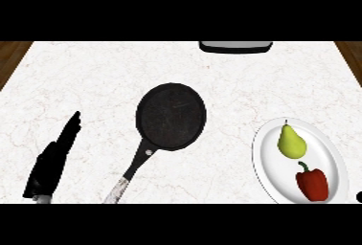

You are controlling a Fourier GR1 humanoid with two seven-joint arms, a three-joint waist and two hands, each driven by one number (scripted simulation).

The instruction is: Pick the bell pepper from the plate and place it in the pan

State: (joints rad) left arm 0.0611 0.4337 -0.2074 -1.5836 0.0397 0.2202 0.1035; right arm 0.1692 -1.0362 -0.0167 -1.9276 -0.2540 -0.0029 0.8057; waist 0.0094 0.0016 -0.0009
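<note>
Left hand [53, 158] shows at lower left over the white counter [84, 81], fingers straight and pressed together, pointing up and away; it holds nothing and touches nothing visible. Bare counter lies on every side of it.

Just right of the hand: the black pan [171, 116], round bowl empty, its handle [131, 173] running down toward the lower edge and ending near the hand's wrist level. A strip of open counter separates hand and handle.

Well right of the pan: the white plate [265, 158], its right rim close to the view's right edge. On it, the yellow-green pear [290, 142] toward the far side, and the red bell pepper [312, 183] toward the near side, stem up, apart from the pear.

A small dark speck at the lower right edge may be the right hand [358, 196]; its fingers cannot be made out.

Far edge, beyond the pan: a dark-and-white appliance [235, 46], partly cut off. Wood floor [13, 52] shows at both far corners.
</note>
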